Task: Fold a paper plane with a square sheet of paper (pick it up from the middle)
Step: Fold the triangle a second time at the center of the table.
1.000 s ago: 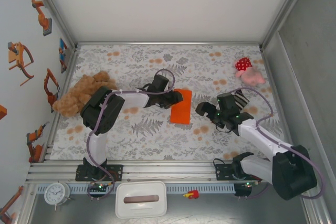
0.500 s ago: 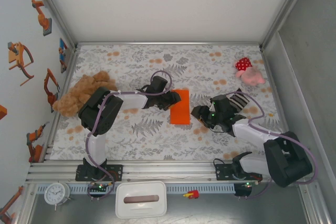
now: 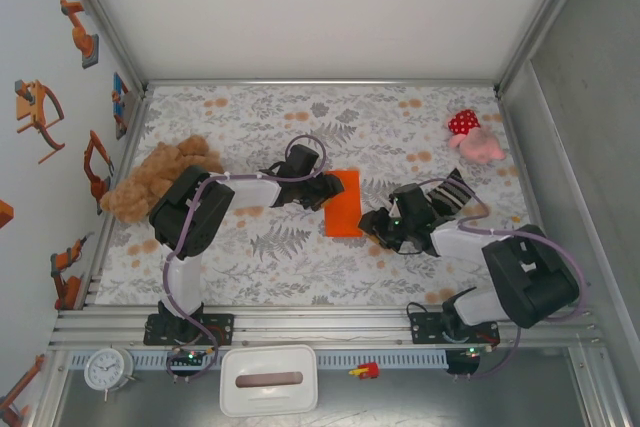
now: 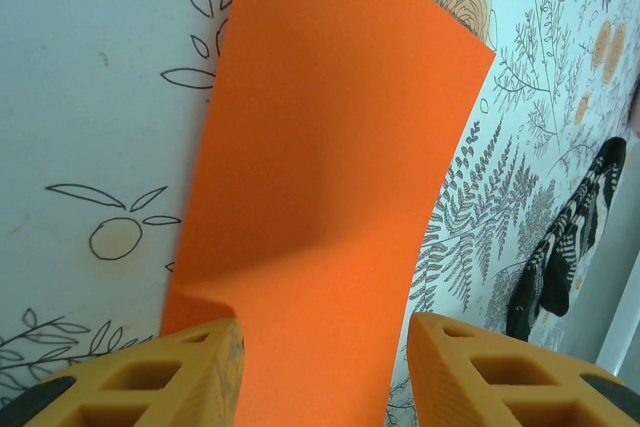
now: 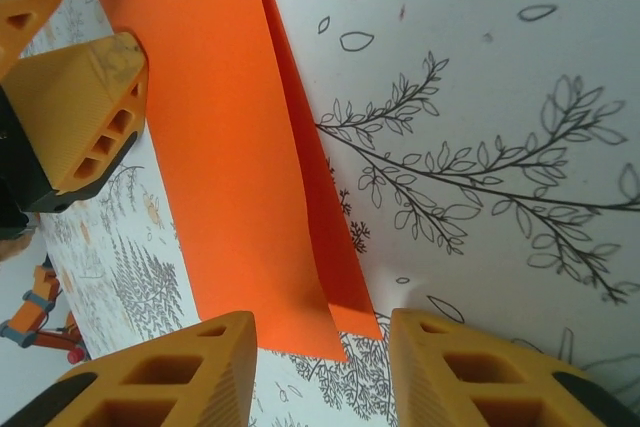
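The square sheet of paper (image 3: 345, 204) is bright orange and lies folded into a long rectangle on the floral table, not in a paper plane's dart shape. My left gripper (image 3: 330, 190) sits at its left long edge. In the left wrist view the sheet (image 4: 330, 177) runs between the spread fingers of that gripper (image 4: 325, 332), the left finger resting on the paper. My right gripper (image 3: 370, 219) is low at the sheet's near right corner. In the right wrist view its fingers (image 5: 320, 332) stand apart on either side of the two layered corners of the sheet (image 5: 240, 147).
A brown teddy bear (image 3: 160, 179) lies at the left wall. A polka-dot plush (image 3: 472, 137) is at the back right. A striped sock (image 3: 452, 190) lies just behind the right arm. A white box (image 3: 268, 379) and a clock (image 3: 107, 369) sit below the near rail.
My right gripper has moved left across the table to the sheet's near right corner, and its jaws have narrowed. The left gripper and the sheet have barely moved.
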You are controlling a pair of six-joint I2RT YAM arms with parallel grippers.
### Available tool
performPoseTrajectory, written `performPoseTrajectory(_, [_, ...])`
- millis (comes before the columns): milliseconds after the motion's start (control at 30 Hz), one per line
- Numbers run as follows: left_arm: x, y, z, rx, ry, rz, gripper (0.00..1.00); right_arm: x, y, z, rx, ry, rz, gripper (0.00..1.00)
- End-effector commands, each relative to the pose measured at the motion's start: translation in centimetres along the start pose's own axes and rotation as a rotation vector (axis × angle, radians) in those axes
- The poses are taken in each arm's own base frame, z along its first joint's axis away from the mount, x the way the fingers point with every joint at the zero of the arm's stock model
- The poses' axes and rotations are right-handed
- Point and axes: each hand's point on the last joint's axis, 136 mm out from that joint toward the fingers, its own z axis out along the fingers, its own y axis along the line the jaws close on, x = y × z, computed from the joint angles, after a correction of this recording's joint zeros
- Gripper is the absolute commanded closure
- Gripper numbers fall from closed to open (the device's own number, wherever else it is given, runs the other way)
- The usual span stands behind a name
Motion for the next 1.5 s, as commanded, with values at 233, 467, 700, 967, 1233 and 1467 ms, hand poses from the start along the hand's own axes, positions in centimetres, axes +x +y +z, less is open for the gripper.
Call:
performPoseTrajectory(233, [2.1, 6.2, 0.8, -0.192, 0.066, -0.082, 0.52, -0.4, 2.2, 0.4, -0.088, 0.004, -0.023, 0.68])
performPoseTrajectory(467, [2.1, 6.1, 0.7, -0.196, 0.067, -0.081, 0.53, -0.4, 2.0, 0.0, -0.082, -0.014, -0.015, 0.74])
performPoseTrajectory(700, [2.0, 6.0, 0.7, -0.193, 0.066, -0.078, 0.53, -0.6, 2.4, -0.3, -0.087, -0.028, -0.022, 0.87])
performPoseTrajectory(967, [0.5, 1.2, -1.2, -0.07, 0.061, 0.036, 0.52, -0.7, 2.1, -0.3, -0.035, -0.014, -0.014, 1.0])
performPoseTrajectory(1233, [-1.6, -0.8, -2.2, -0.016, 0.035, 0.138, 0.61, 0.2, 1.0, -0.8, 0.027, 0.027, 0.011, 1.0])
performPoseTrajectory(1467, [-0.7, 0.4, -0.9, -0.032, 0.111, 0.153, 0.67, 0.4, 1.7, -1.0, 0.013, 0.044, 0.01, 1.0])
